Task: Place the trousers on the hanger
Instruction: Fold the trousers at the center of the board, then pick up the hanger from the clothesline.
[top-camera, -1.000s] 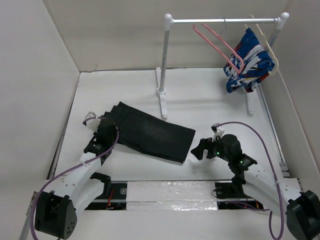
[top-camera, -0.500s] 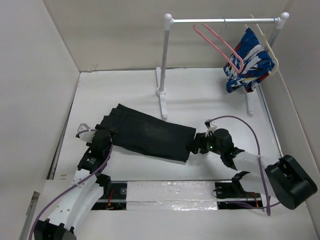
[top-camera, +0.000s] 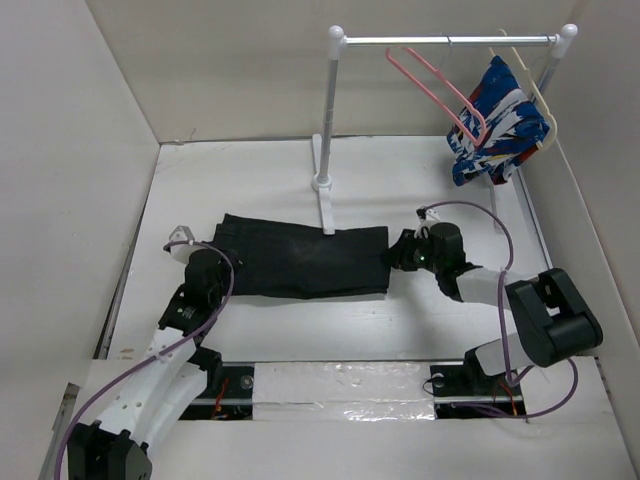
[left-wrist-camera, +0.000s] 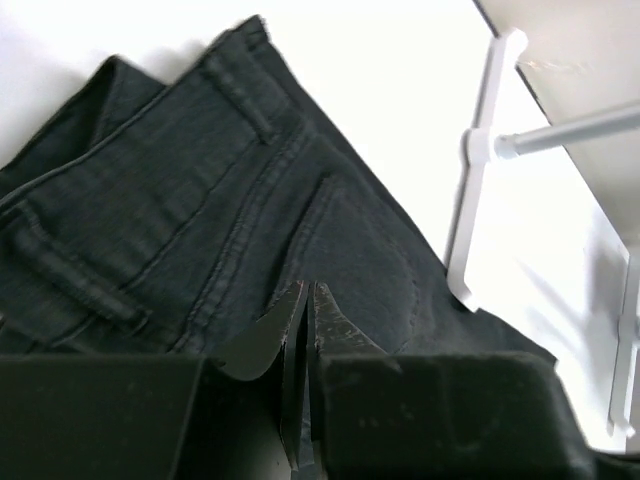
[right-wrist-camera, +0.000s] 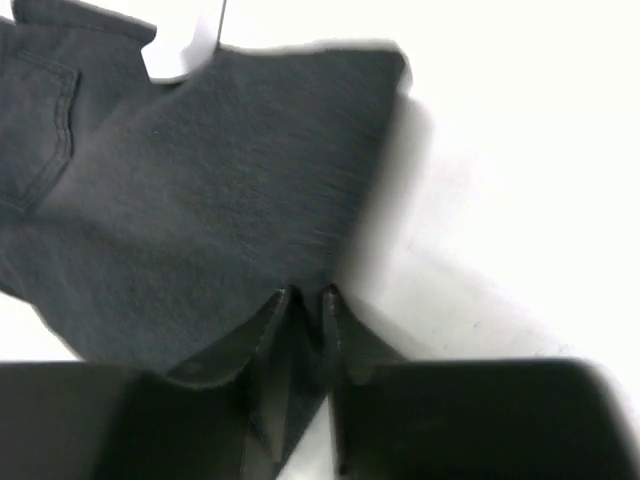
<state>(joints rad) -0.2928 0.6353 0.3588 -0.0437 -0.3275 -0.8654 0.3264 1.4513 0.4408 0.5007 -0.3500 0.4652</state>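
Right end effector (right-wrist-camera: 305, 292) pinches the trousers (top-camera: 300, 262) (by one short edge).

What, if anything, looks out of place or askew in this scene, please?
One thing: the black trousers lie on the table with their far edge against the foot of the clothes rack, possibly tucked under it, where they could snag. The pink hanger hangs empty, which is not odd.
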